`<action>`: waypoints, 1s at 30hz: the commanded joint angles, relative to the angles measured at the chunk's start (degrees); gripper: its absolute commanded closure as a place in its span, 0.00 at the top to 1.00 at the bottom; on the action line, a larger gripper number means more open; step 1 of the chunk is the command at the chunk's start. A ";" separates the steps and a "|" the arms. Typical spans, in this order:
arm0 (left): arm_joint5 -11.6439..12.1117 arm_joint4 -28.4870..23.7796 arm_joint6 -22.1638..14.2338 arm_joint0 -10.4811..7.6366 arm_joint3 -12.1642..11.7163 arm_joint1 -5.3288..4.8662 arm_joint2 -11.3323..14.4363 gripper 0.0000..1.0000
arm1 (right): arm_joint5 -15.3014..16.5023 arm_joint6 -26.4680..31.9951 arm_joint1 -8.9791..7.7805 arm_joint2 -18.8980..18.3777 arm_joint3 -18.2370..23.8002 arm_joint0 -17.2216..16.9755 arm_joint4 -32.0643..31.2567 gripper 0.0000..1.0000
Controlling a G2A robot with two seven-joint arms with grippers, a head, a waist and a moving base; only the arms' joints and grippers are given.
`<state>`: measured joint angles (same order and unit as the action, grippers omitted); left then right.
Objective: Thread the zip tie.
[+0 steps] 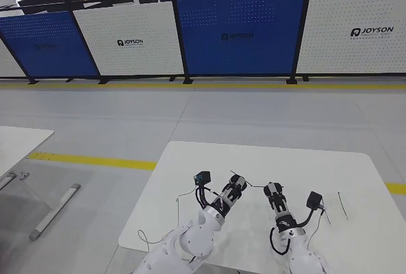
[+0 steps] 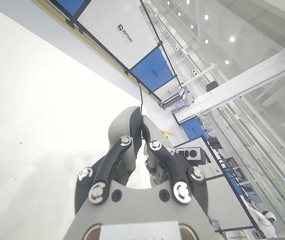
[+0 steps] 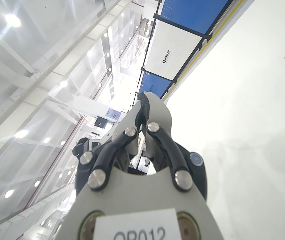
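The white tabletop carries both arms, which come in over its near edge and end side by side around the middle of the tabletop. The left pincer lies on the left and the right pincer close beside it on the right, their tips angled toward each other and just apart.

In the left wrist view the left pincer is pressed closed on a thin black zip tie. The strap is clamped between the dark pads and sticks out straight past the fingertips. This pincer is held above the tabletop.

In the right wrist view the right pincer also has its dark pads pressed together, with no gap at the tips. Whether any of the strap is caught between them cannot be made out there. The tabletop lies alongside it.

From the top view the zip tie is a fine dark line running from the left pincer across the small gap toward the right pincer's tip. It is too thin to tell whether it touches that tip.

A second zip tie lies loose on the tabletop, well apart from both pincers, nearer the right edge.
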<state>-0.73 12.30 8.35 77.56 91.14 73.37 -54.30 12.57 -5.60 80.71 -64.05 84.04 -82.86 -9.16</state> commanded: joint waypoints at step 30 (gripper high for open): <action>0.00 0.00 0.00 0.00 0.00 0.00 0.00 0.00 | 0.22 -0.36 1.17 1.49 -2.50 1.42 0.21 0.00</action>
<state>-0.73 12.30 8.35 77.56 91.14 73.37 -54.30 12.61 -6.00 81.84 -62.67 81.69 -81.47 -9.07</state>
